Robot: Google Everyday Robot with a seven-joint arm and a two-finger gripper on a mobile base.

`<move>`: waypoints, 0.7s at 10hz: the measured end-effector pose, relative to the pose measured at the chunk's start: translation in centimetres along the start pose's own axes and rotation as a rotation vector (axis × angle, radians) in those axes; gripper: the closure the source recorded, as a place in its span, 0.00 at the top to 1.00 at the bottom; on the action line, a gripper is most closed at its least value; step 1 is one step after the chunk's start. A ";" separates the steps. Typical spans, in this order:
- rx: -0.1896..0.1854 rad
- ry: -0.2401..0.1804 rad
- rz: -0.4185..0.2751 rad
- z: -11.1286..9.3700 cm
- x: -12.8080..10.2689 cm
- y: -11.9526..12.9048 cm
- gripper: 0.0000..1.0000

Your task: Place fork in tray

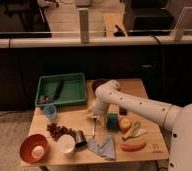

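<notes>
One fork (pixel 94 128) | lengthwise near-to-far | end effector (pixel 95 116) at far end, jaws apart

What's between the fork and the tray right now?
Camera view: bare tabletop only between fork and tray; tool sits over the fork's far end.

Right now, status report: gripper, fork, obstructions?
Gripper open, just above fork. Fork on table, outside tray. Green sponge block close beside fork; metal cup nearby.
</notes>
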 end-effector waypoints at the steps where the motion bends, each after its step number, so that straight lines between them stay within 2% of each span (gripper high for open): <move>1: -0.007 0.001 -0.007 0.2 0.0 0.1 0.78; 3: -0.025 0.006 -0.016 0.4 0.2 0.3 0.64; 5: -0.040 0.013 -0.035 0.6 0.2 0.2 0.62; 7: -0.062 0.032 -0.082 0.9 0.1 0.0 0.62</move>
